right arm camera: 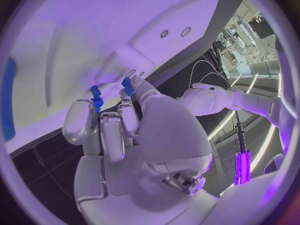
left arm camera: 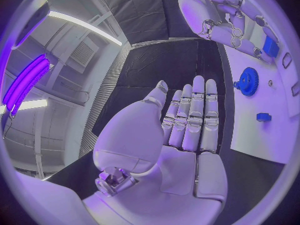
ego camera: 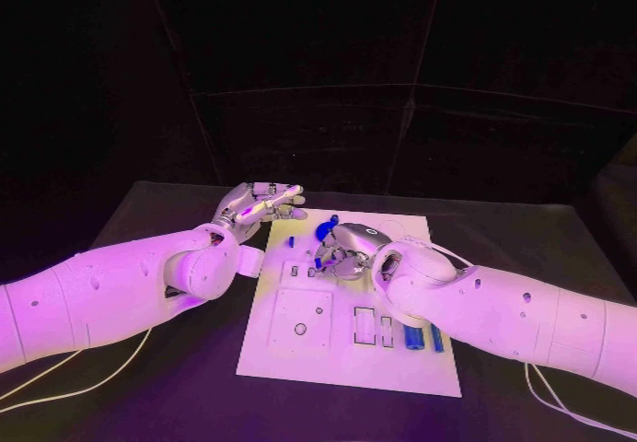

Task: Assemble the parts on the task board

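The white task board (ego camera: 348, 364) lies in the middle of the black table. My right hand (ego camera: 348, 249) hovers over the board's far part and pinches a small blue part (right arm camera: 127, 86) between thumb and a fingertip; the same part (left arm camera: 270, 46) shows at its fingertips in the left wrist view. Just beside those fingers a blue gear (left arm camera: 248, 81) stands on the board, ribbed edge (right arm camera: 95, 97) toward the hand. A small blue piece (left arm camera: 263, 117) sits near the board's left edge (ego camera: 290, 242). My left hand (ego camera: 259, 204) floats off the board's far left corner, palm (left arm camera: 181, 135) flat, fingers straight, holding nothing.
Two long blue parts (ego camera: 422, 337) lie in the board's near right area, beside rectangular recesses (ego camera: 365, 325). A square plate with a hole (ego camera: 301, 320) occupies the near left of the board. White cables (ego camera: 80, 379) trail over the table at both near corners.
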